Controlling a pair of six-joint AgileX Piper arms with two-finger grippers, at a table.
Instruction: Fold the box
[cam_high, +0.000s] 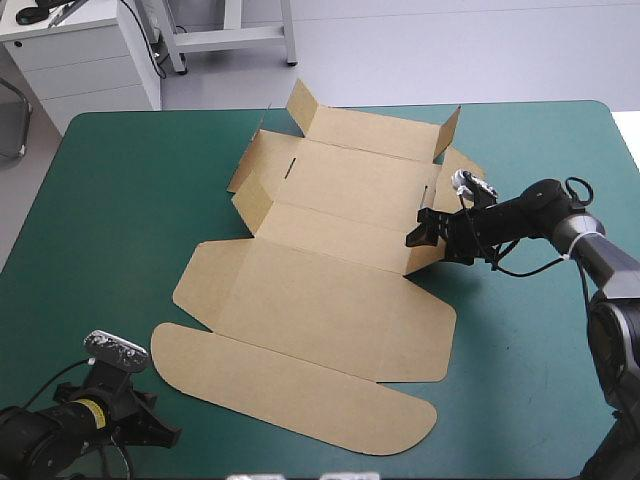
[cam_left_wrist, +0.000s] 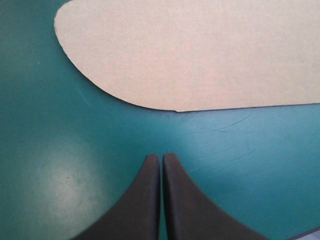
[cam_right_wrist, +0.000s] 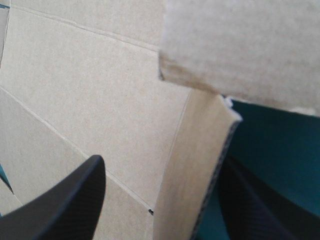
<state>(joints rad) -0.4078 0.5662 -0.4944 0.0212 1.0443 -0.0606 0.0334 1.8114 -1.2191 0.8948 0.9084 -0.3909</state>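
Brown board, most of it lying flat: the box (cam_high: 330, 300) is spread across the middle of the teal-green cover (cam_high: 110, 200), and only its far flaps and the walls on its left and right sides (cam_right_wrist: 192, 170) stand raised. The right gripper (cam_high: 423, 236) straddles the right wall with its black fingers (cam_right_wrist: 75, 195) apart, one inside the box and one outside, clamped on nothing.

The risk, as I judge it, lies here. The wall leans unheld, so a push landing off the crease could kink the board in the wrong place, or shove the whole sheet toward its left side, since nothing pins it down. The end flap (cam_right_wrist: 240, 45) hanging over the wall might also snag a finger.

The right arm reaches in low from the box's right, slanting down. The left gripper (cam_left_wrist: 161, 159) sits low off the box's near-left corner — just short of the rounded lid flap (cam_left_wrist: 200, 50) — its fingers pressed together, empty.
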